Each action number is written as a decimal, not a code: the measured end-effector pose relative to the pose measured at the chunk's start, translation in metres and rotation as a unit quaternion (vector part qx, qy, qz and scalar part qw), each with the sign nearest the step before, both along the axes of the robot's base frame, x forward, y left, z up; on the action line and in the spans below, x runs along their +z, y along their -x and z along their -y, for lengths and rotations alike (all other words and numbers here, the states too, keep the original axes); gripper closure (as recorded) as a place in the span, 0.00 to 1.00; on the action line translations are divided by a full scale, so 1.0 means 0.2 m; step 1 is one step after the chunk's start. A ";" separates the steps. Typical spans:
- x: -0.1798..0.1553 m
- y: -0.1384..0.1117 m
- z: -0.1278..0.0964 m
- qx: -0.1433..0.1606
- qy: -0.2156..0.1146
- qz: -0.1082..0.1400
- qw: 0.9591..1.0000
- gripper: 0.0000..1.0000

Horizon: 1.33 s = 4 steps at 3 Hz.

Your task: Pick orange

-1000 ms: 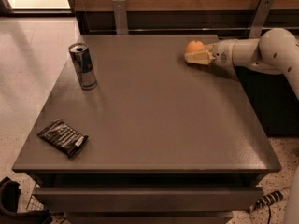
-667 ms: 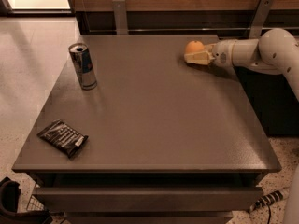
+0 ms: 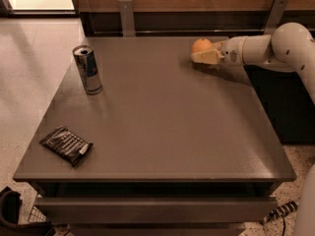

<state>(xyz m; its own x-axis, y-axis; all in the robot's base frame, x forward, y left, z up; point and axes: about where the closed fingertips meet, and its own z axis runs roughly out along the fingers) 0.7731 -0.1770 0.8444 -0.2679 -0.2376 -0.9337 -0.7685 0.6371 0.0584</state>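
Grey table (image 3: 162, 132) bears upright can (image 3: 87, 69) far left; dark packet (image 3: 66, 145) near left; pincer (image 3: 200, 52) holds orange (image 3: 202, 44) far right.

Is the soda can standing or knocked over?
Upright: the can stands on its base, top up. The gripper is at the orange near the far edge.

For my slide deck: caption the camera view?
Gripper at the orange near the table's far edge; drink can and dark packet sit left.
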 end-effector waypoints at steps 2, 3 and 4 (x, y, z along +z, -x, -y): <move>0.40 0.07 -0.04 0.008 0.052 0.037 0.998 1.00; 0.54 0.10 -0.06 0.010 0.069 0.056 0.996 1.00; 0.56 0.10 -0.06 0.010 0.070 0.059 0.996 1.00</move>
